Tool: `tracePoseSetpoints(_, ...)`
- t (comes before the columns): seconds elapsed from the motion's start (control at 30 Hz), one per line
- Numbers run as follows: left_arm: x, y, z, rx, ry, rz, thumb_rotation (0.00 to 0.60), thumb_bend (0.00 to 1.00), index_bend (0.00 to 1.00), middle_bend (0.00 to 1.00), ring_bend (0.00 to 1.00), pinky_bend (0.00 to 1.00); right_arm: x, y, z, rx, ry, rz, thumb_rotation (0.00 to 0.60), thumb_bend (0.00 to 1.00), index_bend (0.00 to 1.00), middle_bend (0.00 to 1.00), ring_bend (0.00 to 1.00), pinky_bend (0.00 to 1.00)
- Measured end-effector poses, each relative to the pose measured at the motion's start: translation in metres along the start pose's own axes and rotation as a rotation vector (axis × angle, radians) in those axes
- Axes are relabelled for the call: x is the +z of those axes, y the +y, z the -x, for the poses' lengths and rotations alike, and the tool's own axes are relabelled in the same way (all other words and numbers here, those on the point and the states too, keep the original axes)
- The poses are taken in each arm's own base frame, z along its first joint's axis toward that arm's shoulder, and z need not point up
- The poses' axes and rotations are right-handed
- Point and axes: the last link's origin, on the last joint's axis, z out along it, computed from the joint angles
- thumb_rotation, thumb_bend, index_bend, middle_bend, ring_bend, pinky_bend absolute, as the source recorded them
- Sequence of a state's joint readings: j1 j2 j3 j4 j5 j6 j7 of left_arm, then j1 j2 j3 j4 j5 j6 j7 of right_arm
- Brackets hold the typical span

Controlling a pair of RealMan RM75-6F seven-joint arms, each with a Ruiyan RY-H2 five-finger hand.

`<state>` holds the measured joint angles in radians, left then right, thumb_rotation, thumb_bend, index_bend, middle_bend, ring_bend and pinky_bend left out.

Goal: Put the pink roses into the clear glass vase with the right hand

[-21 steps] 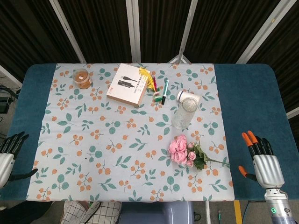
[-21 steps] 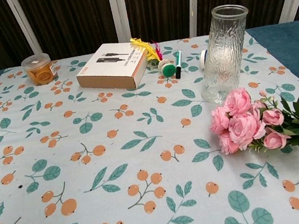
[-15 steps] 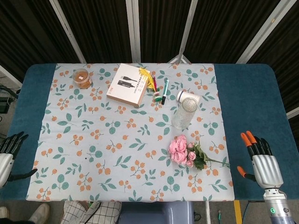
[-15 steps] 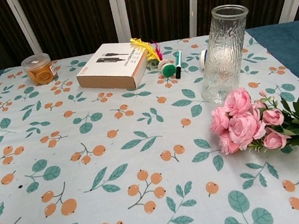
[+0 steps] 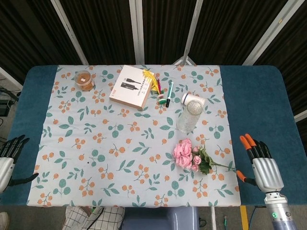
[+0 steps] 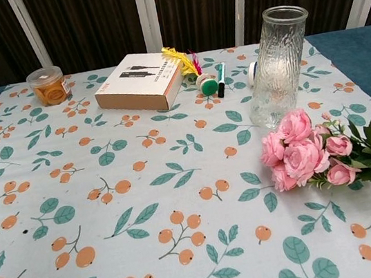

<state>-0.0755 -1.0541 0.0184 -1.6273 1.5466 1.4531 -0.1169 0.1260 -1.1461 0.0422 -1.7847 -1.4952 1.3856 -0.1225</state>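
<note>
A bunch of pink roses (image 5: pixel 188 154) (image 6: pixel 304 149) lies flat on the floral cloth, blooms to the left and green stem trailing right. Just beyond it stands the clear ribbed glass vase (image 5: pixel 188 115) (image 6: pixel 272 66), upright and holding nothing. My right hand (image 5: pixel 259 161) hovers over the blue table edge to the right of the stem, fingers spread, holding nothing. At the far left edge my left hand (image 5: pixel 9 157) rests with fingers apart, far from the flowers. Neither hand shows in the chest view.
A white box (image 5: pixel 130 86) (image 6: pixel 138 81), a yellow-and-red feather toy (image 5: pixel 152 79), a green pen (image 5: pixel 169 93) and a white cylinder (image 5: pixel 192 100) lie behind the vase. An orange-filled jar (image 5: pixel 83 79) (image 6: pixel 48 85) stands at the back left. The floral cloth (image 5: pixel 96 143) covers a blue table.
My right hand has drifted a little left and forward, toward the rose stem. The roses, the vase and my left hand have not moved.
</note>
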Motion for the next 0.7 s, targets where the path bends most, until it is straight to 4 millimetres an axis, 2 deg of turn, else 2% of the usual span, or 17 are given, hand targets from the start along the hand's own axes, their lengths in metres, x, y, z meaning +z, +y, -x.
tracePoseSetpoints(0.2, 0.000, 0.001, 0.000, -0.003, -0.004, 0.003, 0.600, 0.00, 0.00, 0.00, 0.00, 0.00, 0.008, -0.016, 0.015, 0.077, -0.125, -0.011, 0.600, 0.27, 0.00, 0.00, 0.00, 0.00)
tracePoseSetpoints(0.37, 0.000, 0.001, 0.000, -0.006, -0.005, 0.005, 0.600, 0.00, 0.00, 0.00, 0.00, 0.00, 0.021, -0.034, 0.036, 0.133, -0.241, -0.019, 0.600, 0.27, 0.00, 0.00, 0.00, 0.00)
tracePoseSetpoints(0.53, 0.000, 0.001, 0.000, -0.009, -0.009, 0.006, 0.600, 0.00, 0.00, 0.00, 0.00, 0.00, 0.037, -0.055, 0.057, 0.146, -0.270, -0.049, 0.600, 0.27, 0.00, 0.00, 0.00, 0.00)
tracePoseSetpoints(0.7, 0.000, 0.001, 0.000, -0.013, -0.013, 0.005, 0.600, 0.00, 0.00, 0.00, 0.00, 0.00, 0.053, -0.066, 0.076, 0.150, -0.289, -0.043, 0.600, 0.27, 0.00, 0.00, 0.00, 0.00)
